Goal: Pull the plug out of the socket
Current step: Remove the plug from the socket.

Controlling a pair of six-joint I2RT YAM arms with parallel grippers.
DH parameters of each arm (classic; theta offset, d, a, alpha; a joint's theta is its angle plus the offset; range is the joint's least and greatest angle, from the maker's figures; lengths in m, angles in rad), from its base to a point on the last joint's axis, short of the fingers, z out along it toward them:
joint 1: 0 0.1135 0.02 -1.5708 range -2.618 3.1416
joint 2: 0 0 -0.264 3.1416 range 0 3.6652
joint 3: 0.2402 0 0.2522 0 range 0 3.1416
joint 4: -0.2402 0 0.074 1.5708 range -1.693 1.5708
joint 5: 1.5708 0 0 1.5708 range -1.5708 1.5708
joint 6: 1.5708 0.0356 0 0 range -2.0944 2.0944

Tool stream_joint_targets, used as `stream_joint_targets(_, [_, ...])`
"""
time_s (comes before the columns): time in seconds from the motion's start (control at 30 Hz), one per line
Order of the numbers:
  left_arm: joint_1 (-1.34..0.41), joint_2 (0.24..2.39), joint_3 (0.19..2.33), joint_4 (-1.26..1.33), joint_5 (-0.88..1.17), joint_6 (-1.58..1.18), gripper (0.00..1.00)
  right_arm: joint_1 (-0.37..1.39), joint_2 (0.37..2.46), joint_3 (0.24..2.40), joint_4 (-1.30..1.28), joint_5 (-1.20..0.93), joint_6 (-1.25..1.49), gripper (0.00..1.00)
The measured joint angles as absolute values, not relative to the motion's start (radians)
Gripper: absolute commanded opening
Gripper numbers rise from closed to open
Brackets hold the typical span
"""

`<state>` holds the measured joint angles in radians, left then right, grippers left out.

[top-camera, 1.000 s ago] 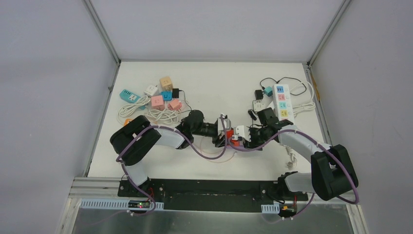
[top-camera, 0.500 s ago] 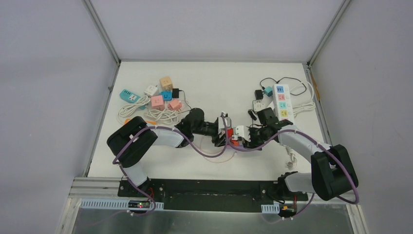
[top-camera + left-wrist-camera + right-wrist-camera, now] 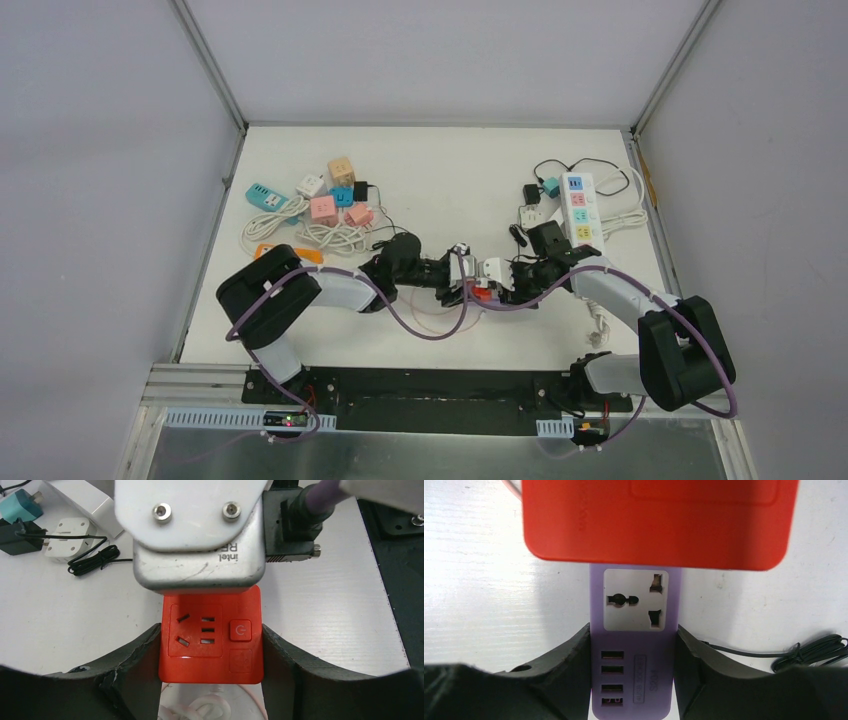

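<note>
Left jaws closed on red plug block (image 3: 210,635); right jaws closed on purple socket strip (image 3: 634,680). You hold both so one braces while the other pulls straight off.

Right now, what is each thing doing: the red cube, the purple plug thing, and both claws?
red socket cube, gripped; visible face's holes empty.
purple adapter, gripped; far end against the red socket cube, apparently plugged in.
left gripper, shut on the red socket cube.
right gripper, shut on the purple adapter.
</note>
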<state>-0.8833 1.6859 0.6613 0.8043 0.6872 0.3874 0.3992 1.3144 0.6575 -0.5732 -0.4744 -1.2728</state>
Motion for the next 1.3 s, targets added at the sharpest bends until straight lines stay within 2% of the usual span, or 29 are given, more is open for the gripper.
stream_joint_targets(0.13, [-0.849,1.683,0.658,0.831,0.72,0.302,0.0,0.4,1.314,0.657,-0.565,-0.487,-1.275,0.0])
stream_joint_targets(0.27, [-0.79,1.703,0.628,0.966,0.797,0.177,0.0,0.405,1.314,0.663,-0.543,-0.51,-1.272,0.0])
stream_joint_targets(0.5, [-0.78,1.729,0.591,1.083,0.836,0.154,0.0,0.406,1.314,0.665,-0.544,-0.523,-1.266,0.0])
stream_joint_targets(0.77, [-0.879,1.664,0.612,0.875,0.696,0.359,0.0,0.405,1.324,0.663,-0.57,-0.498,-1.27,0.0])
stream_joint_targets(1.13, [-0.804,1.673,0.657,0.849,0.804,0.155,0.0,0.406,1.324,0.664,-0.561,-0.515,-1.265,0.0])
stream_joint_targets(1.3, [-0.802,1.67,0.658,0.833,0.809,0.164,0.0,0.406,1.329,0.664,-0.561,-0.521,-1.26,0.0])
